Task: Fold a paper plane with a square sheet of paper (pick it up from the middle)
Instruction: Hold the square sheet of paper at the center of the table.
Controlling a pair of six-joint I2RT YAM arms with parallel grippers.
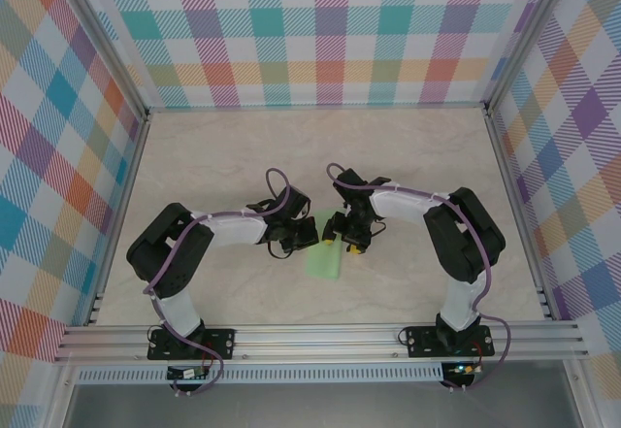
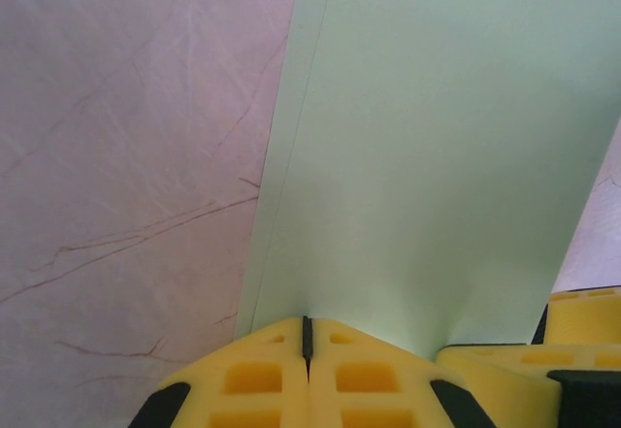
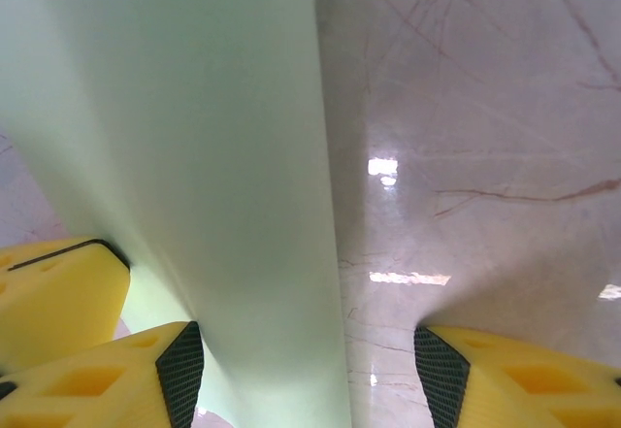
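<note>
The square sheet of paper [image 1: 324,263] is pale green and lies between the two grippers on the near middle of the table. In the left wrist view the paper [image 2: 427,156] stretches away from my left gripper [image 2: 308,323], and a doubled edge down its left side shows it is folded over. The yellow fingers are pressed together on its near edge. My right gripper [image 3: 306,350] stands open, with the paper [image 3: 194,137] running between its fingers close to the left pad [image 3: 181,370]. The right pad [image 3: 441,375] is clear of it. From above, the left gripper [image 1: 309,232] and right gripper [image 1: 347,240] nearly touch.
The marbled table top [image 1: 408,156] spreads out behind and to both sides of the grippers. Checked walls [image 1: 320,30] enclose it on three sides. An aluminium rail [image 1: 320,336] carrying both arm bases runs along the near edge.
</note>
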